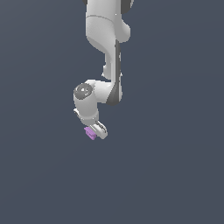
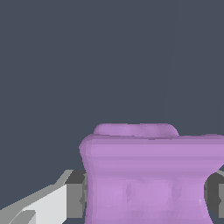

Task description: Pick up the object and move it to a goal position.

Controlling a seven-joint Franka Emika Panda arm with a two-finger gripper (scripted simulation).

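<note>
Tool (image 1: 95, 131) fingers (image 2: 75, 199) pinched the light-purple blocky piece (image 1: 90, 132) from both sides, their dark pads pressed against its narrowed flanks in the wrist view, where the piece (image 2: 148, 175) filled most of the lower frame with a flared upper edge and a rounded ridge behind it. From the exterior view, the piece sat at the tip of the white arm (image 1: 107, 57), which reached down over the plain dark blue-grey surface (image 1: 175, 166); whether the piece touched that surface could not be told.
</note>
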